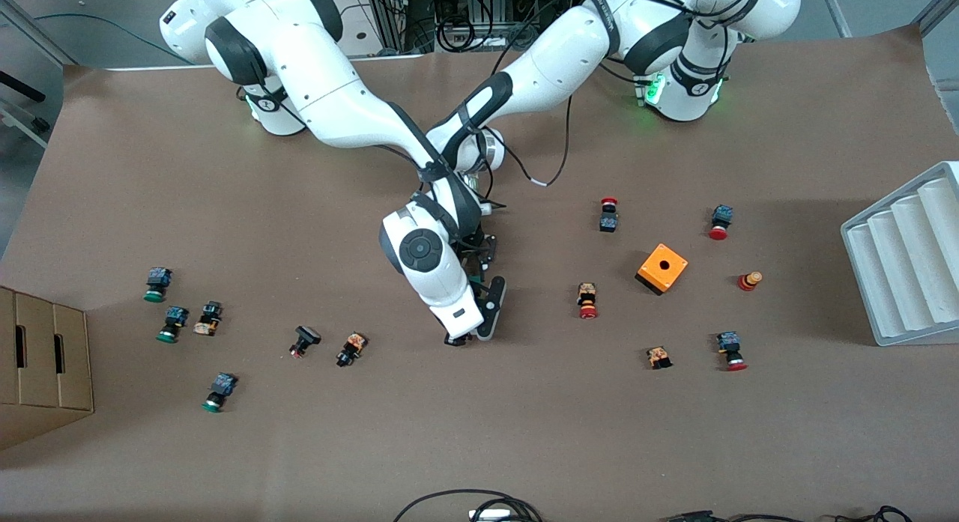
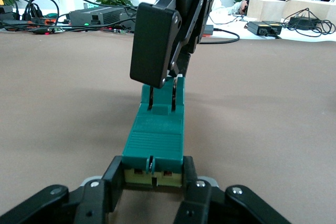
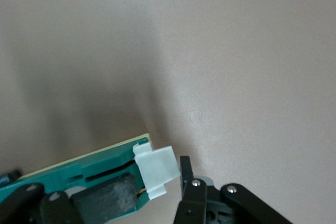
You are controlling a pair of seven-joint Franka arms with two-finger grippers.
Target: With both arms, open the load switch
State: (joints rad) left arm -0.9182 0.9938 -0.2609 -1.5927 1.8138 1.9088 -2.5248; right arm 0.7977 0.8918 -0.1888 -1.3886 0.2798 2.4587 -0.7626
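The left tool is shut tight on one end of the green switch, down low on the brown table. The switch runs straight from it to the right tool. That tool is open a little around the switch's white piece. Plants stand past the table.

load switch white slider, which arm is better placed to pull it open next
Right. The right claw sits at the white sliding piece at the end of the load switch, one finger on it. The left claw is clamped on the block's other end, holding it.
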